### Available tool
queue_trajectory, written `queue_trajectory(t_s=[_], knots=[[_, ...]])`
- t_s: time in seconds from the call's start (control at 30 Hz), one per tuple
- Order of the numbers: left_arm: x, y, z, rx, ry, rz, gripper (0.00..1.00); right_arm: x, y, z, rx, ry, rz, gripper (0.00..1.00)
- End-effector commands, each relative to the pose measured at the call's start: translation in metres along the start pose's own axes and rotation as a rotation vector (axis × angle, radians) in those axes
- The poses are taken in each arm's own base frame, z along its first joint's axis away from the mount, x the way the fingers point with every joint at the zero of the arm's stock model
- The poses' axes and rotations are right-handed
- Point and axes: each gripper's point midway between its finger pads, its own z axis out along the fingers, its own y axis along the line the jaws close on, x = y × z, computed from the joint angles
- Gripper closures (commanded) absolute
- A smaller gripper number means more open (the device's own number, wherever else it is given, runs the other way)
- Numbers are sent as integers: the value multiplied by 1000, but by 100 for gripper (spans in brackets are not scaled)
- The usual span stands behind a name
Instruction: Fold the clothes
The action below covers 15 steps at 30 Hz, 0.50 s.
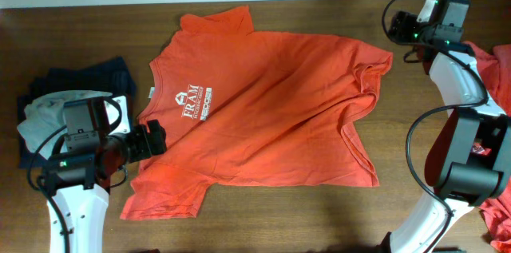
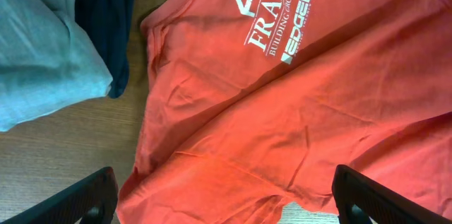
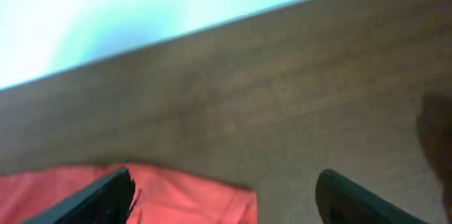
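Orange-red T-shirt (image 1: 271, 109) lies spread print-up mid-table (image 1: 319, 221), collar toward left edge, white chest lettering, wrinkled, far-right hem corner bunched. Grey garment (image 1: 40, 113) partly over navy garment (image 1: 88, 73) at left edge. Red clothes (image 1: 499, 69) at right edge. Left gripper (image 1: 153, 137) above the shirt's shoulder, jaws wide, empty. Right gripper (image 3: 224, 178) above bunched corner, jaws wide, empty.

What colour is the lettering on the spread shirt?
White, on an orange-red shirt; clearest in the left wrist view.
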Motion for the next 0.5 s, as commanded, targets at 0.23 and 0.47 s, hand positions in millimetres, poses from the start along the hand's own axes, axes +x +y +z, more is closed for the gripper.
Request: queue_trajectory(t_s=[0.23, 0.47], knots=[[-14, -6, -4, 21, -53, 47, 1, 97, 40, -26, -190, 428, 92, 14], [-30, -12, -6, 49, -119, 75, 1, 163, 59, -82, -152, 764, 103, 16]])
